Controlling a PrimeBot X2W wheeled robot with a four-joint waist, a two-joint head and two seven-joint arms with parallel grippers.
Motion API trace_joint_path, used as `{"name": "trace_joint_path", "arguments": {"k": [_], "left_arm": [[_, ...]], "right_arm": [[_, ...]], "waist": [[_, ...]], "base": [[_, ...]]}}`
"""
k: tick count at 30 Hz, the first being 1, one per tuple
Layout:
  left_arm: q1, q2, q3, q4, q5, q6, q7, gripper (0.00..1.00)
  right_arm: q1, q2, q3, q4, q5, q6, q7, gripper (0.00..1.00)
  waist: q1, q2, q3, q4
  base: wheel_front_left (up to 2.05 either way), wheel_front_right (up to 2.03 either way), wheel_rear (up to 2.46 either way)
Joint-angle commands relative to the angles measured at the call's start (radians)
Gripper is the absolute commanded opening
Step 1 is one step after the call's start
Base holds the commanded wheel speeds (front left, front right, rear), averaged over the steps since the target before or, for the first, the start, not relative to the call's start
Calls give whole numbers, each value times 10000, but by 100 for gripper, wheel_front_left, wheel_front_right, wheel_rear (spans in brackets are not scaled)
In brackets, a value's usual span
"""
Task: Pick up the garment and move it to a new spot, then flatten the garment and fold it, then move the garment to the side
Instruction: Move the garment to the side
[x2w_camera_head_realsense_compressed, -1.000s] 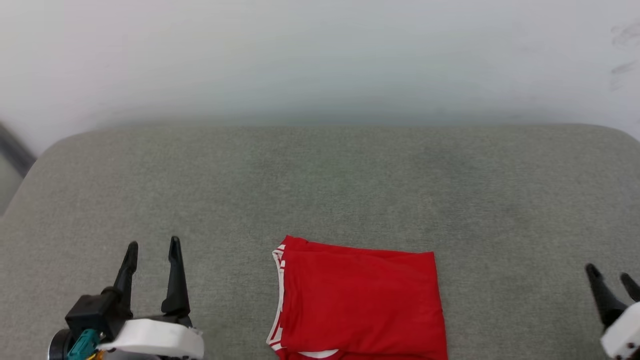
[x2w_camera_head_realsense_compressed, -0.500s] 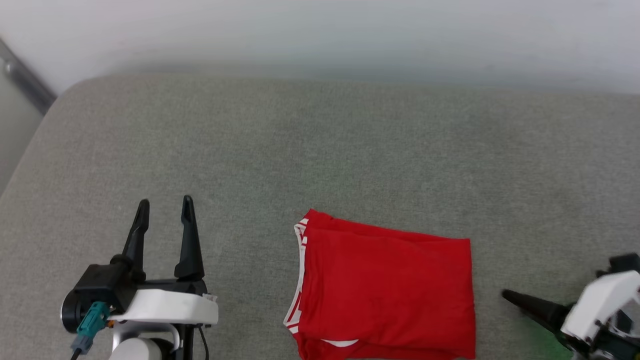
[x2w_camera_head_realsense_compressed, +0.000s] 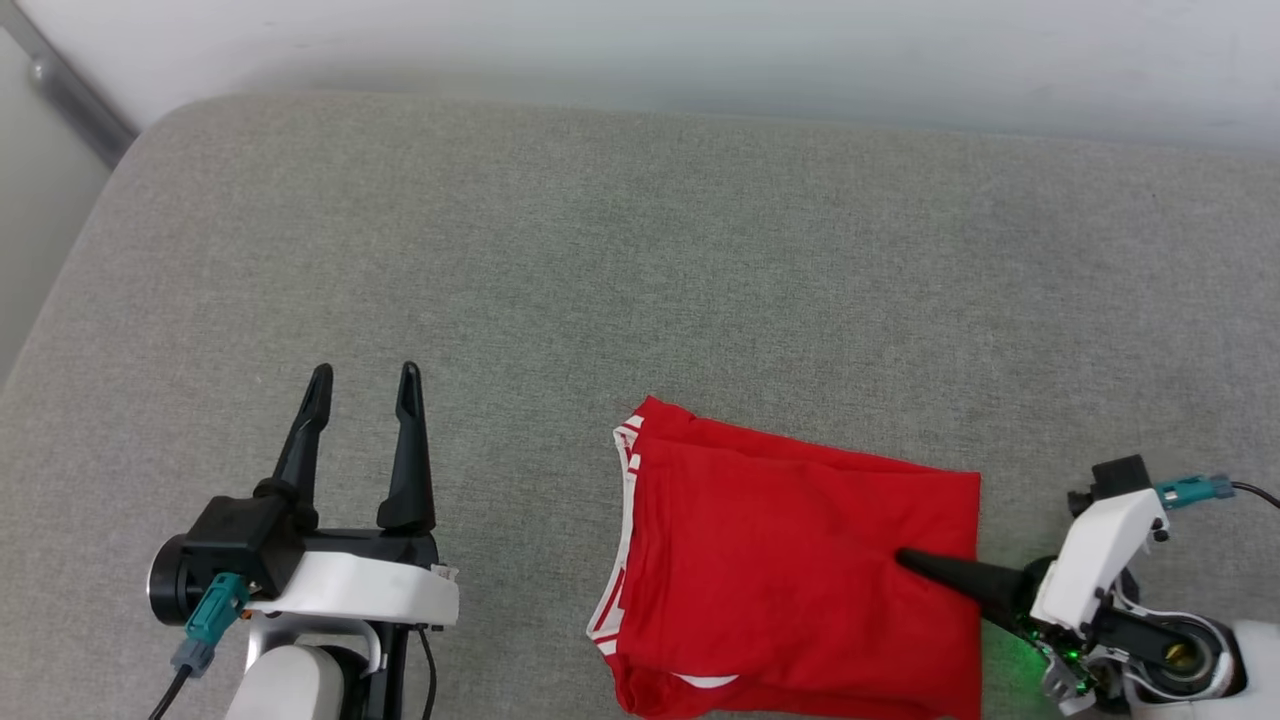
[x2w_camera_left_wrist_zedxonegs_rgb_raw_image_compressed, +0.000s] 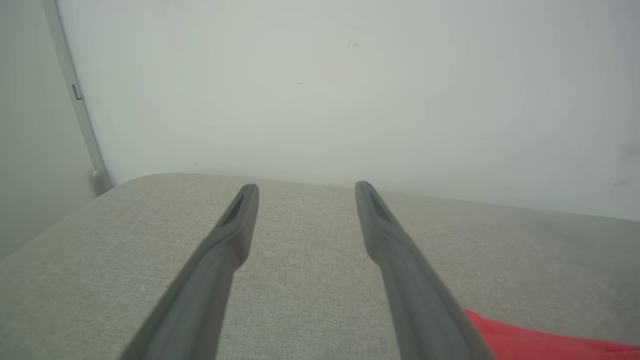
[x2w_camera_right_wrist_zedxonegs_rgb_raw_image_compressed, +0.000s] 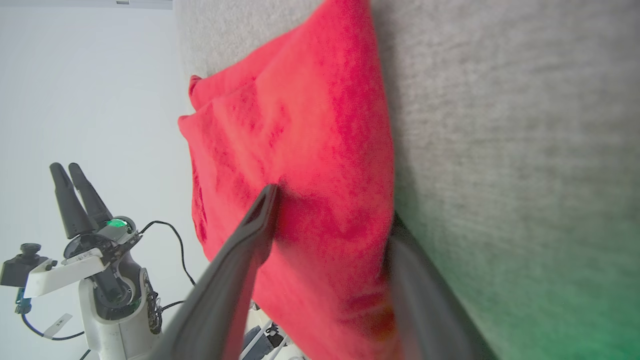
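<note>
The garment (x2w_camera_head_realsense_compressed: 790, 570) lies folded into a plain red rectangle on the grey padded surface (x2w_camera_head_realsense_compressed: 600, 260), with striped trim along its left edge. My right gripper (x2w_camera_head_realsense_compressed: 905, 558) points left at the garment's right edge. In the right wrist view it (x2w_camera_right_wrist_zedxonegs_rgb_raw_image_compressed: 332, 202) stands open, one finger on top of the cloth and the other slipped beneath the edge. Well to the left of the garment, my left gripper (x2w_camera_head_realsense_compressed: 364, 370) hovers open and empty. The left wrist view has its fingers (x2w_camera_left_wrist_zedxonegs_rgb_raw_image_compressed: 306, 186) wide apart, with a corner of the garment (x2w_camera_left_wrist_zedxonegs_rgb_raw_image_compressed: 525, 342) at the lower right.
A pale wall (x2w_camera_head_realsense_compressed: 640, 50) runs behind the padded surface, whose far left corner is rounded. A grey metal strip (x2w_camera_head_realsense_compressed: 70, 95) slants down the wall at the upper left. Bare padding stretches beyond and to both sides of the garment.
The head camera has tilted down and shifted. My right gripper has swung to point left and moved in onto the garment's right edge. The left gripper keeps its place beside the garment.
</note>
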Motion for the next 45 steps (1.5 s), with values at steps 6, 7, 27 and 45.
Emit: {"name": "trace_joint_path", "arguments": {"k": [6,7,27,45], "left_arm": [[180,-93,198,163,215,-154,-21,100],[238,-84,244,180,243,-208,-23,100],[-237,97,239,69,480,-669,9,100],[-2813,758,-438,-1237,1202,-1043,958,100]], "right_arm": [[3,-289,845,-331,-619,-16,-590,0],[-21,-724,1269,-621,-1106,-16,-863,0],[-2154,-3561,2977,-376,-4756,-18,-3076,0],[-5429,-4855,519,2577,-6110,-19,-6302,0]], "waist": [[-1,0,-445,-275],[-1,0,-608,-459],[-1,0,227,-4500],[-1,0,3956,-4495]], "base": [[0,0,0],[0,0,0],[0,0,0],[0,0,0]]}}
